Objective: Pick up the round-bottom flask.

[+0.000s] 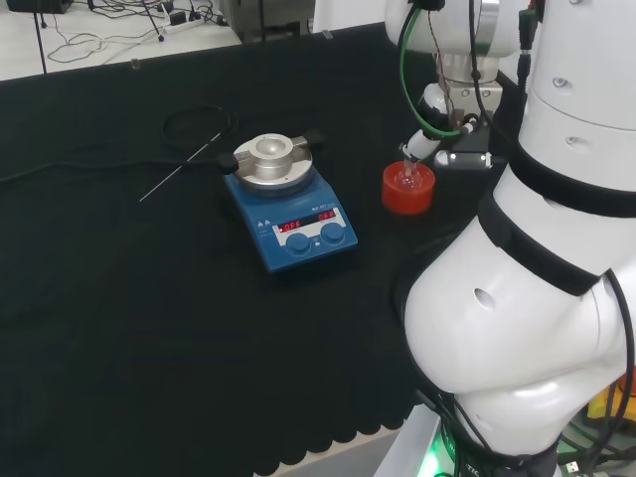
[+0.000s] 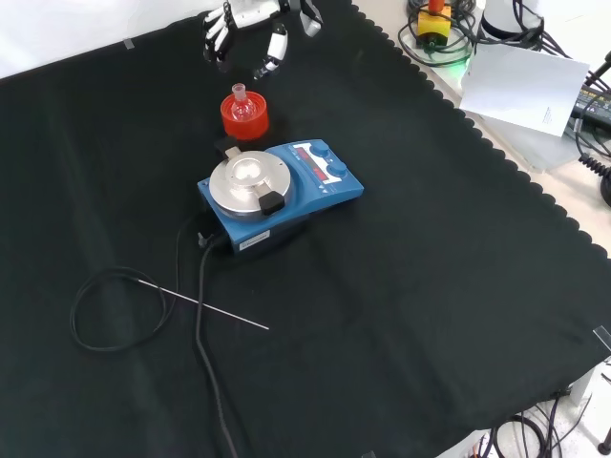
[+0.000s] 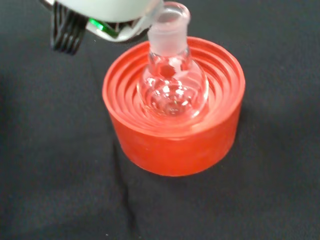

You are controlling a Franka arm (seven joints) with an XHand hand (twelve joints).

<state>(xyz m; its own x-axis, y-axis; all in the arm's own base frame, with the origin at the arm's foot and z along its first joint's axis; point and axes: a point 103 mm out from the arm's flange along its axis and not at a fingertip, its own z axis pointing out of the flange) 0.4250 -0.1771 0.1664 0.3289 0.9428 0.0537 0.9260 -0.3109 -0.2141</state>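
A small clear round-bottom flask (image 2: pixel 241 103) stands upright in a red ribbed ring stand (image 2: pixel 244 121) on the black cloth. In the front view the black and white hand (image 2: pixel 250 19) hovers just beyond and above it, fingers spread and relaxed, holding nothing. The head view shows the flask (image 1: pixel 408 179) in its stand (image 1: pixel 407 192) left of the arm's white links, with a white fingertip (image 1: pixel 421 146) close above it. Up close in the wrist view, the flask (image 3: pixel 172 85) sits centred in the stand (image 3: pixel 175 142), and a blurred white part of the hand (image 3: pixel 105 7) lies by its neck.
A blue hotplate stirrer (image 2: pixel 277 191) with a round metal top stands right next to the stand, on its nearer side in the front view. A thin metal rod (image 2: pixel 205 307) and a looped black cable (image 2: pixel 115 310) lie on the cloth left of the hotplate.
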